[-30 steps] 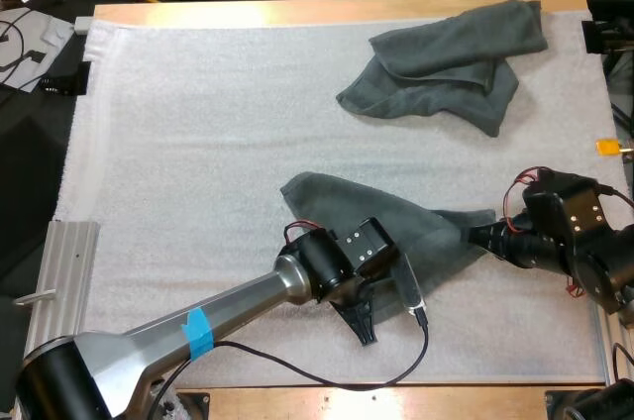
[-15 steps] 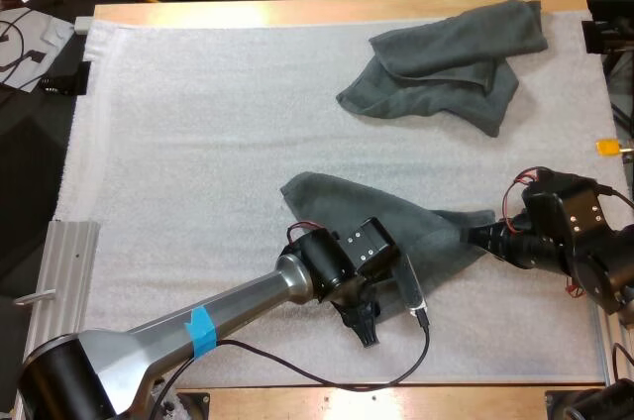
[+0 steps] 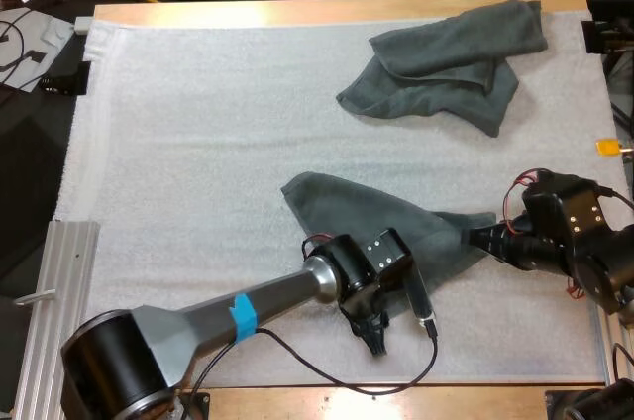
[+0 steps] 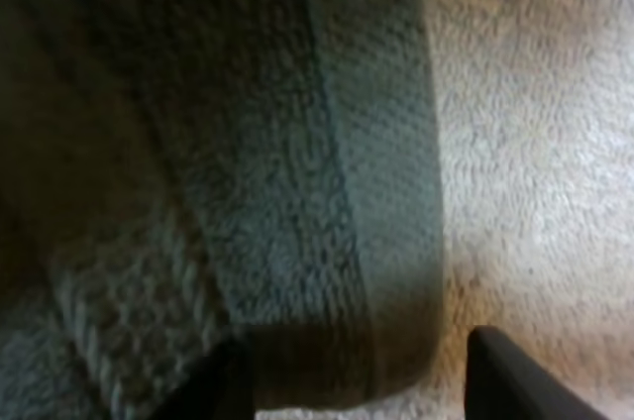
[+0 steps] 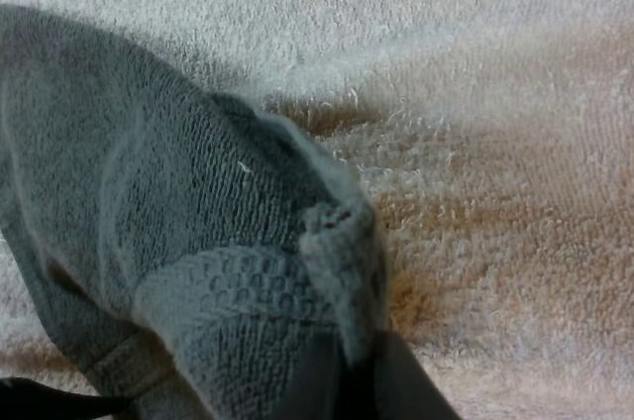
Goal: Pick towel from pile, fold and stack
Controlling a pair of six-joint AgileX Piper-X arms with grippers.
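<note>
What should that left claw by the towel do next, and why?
Probably close the left gripper on the hem of the near towel. Its fingers stand apart with the hem between them, low over the mat, and the right gripper is pinching the towel's other end.

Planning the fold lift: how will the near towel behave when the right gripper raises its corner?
Likely floppy: the near towel bunches into a narrow tail at the right gripper. Probably light, being thin cloth, and its looped terry weave should resist slipping from the shut jaws.
</note>
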